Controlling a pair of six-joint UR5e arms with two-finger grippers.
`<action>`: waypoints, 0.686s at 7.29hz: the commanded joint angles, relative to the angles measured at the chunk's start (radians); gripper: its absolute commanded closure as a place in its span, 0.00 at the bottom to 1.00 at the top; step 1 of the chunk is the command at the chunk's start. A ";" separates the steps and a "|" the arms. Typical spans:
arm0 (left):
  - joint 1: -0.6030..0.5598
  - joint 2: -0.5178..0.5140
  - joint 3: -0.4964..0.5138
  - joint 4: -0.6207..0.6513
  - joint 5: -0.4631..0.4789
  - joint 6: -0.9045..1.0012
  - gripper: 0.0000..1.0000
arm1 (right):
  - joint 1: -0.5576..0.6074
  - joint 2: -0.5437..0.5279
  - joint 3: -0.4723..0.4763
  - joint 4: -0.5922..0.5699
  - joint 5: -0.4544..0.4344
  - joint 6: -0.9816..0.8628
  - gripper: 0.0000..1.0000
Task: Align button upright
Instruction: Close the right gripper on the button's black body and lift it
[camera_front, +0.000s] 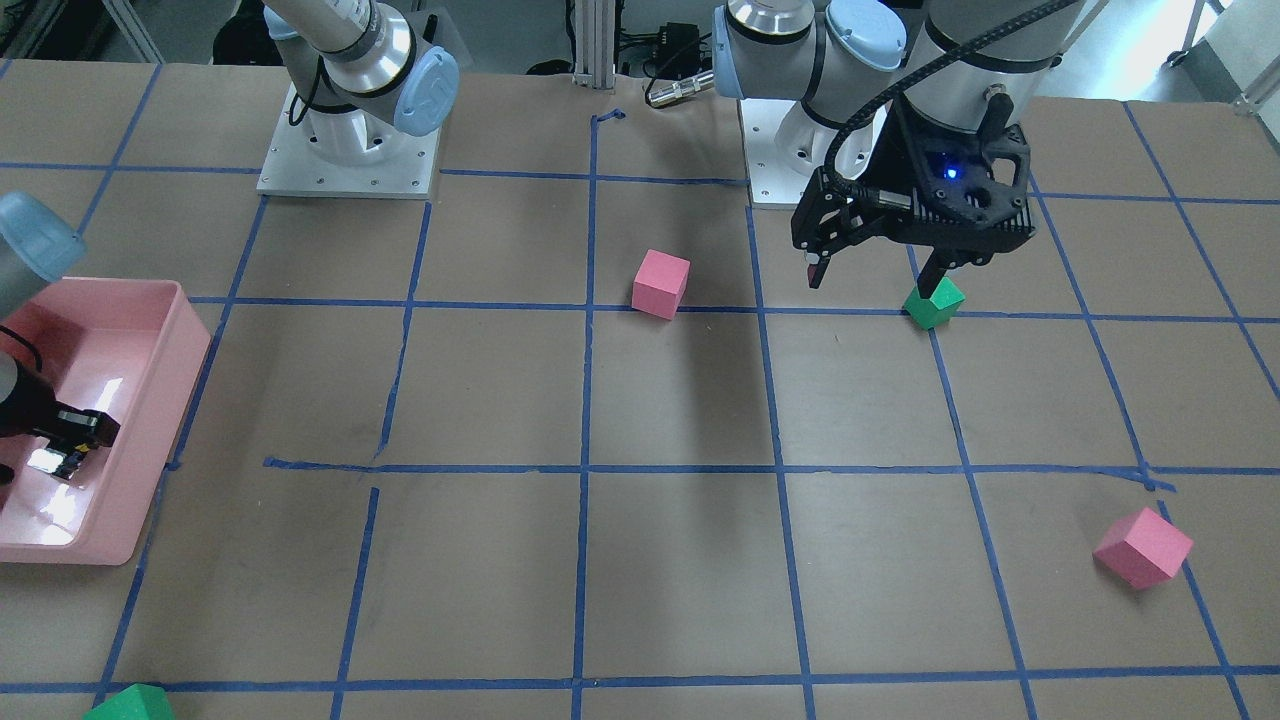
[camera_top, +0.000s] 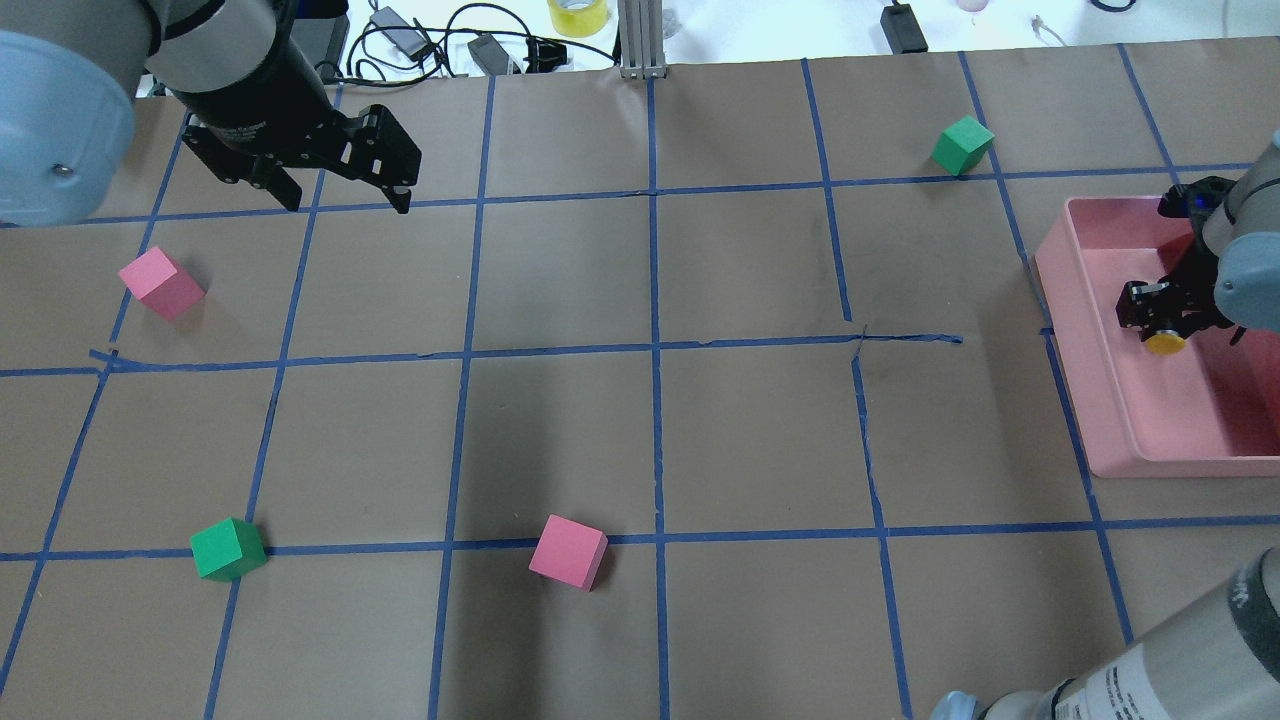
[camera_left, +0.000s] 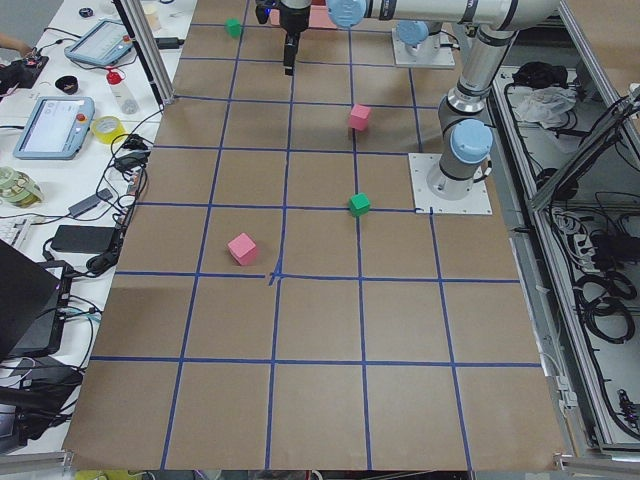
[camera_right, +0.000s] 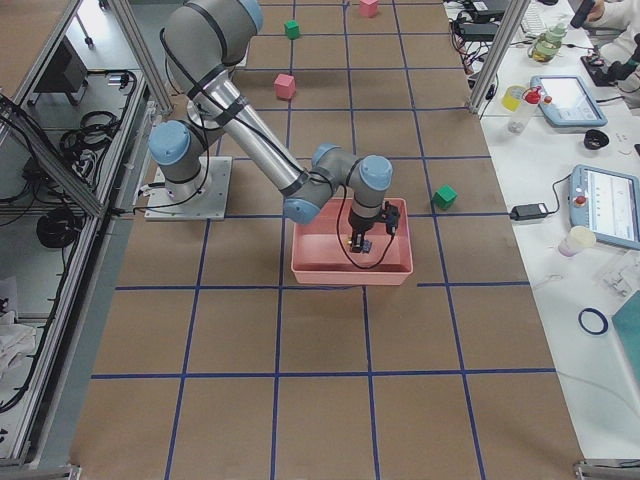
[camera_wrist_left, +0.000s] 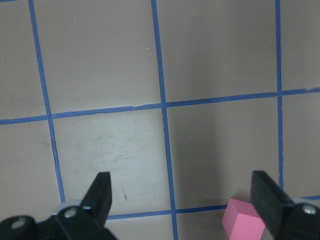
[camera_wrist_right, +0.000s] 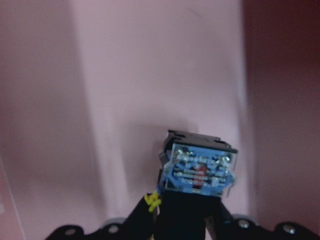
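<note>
The button sits between the fingers of my right gripper (camera_top: 1150, 312) inside the pink bin (camera_top: 1075, 330). Its round yellow cap (camera_top: 1165, 344) shows in the overhead view just past the fingertips. In the right wrist view its blue and silver base (camera_wrist_right: 198, 170) faces the camera, its black body runs down between the shut fingers, and the cap is mostly hidden. The front view shows the gripper (camera_front: 75, 445) low over the bin floor. My left gripper (camera_top: 345, 195) is open and empty above the table, far from the bin; it also shows in the left wrist view (camera_wrist_left: 182, 200).
Two pink cubes (camera_top: 162, 283) (camera_top: 568, 551) and two green cubes (camera_top: 228, 548) (camera_top: 963, 145) lie on the brown table with its blue tape grid. Bare table lies right under the left gripper. The bin walls (camera_front: 190, 330) surround the right gripper.
</note>
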 joint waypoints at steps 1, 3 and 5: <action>0.000 0.000 0.001 0.000 0.000 0.000 0.00 | 0.001 -0.073 -0.030 0.089 0.009 0.001 1.00; 0.000 0.000 0.001 0.000 0.000 0.001 0.00 | 0.033 -0.134 -0.117 0.230 0.016 0.003 1.00; 0.000 0.000 0.001 0.000 0.000 0.001 0.00 | 0.140 -0.141 -0.237 0.349 0.022 0.029 1.00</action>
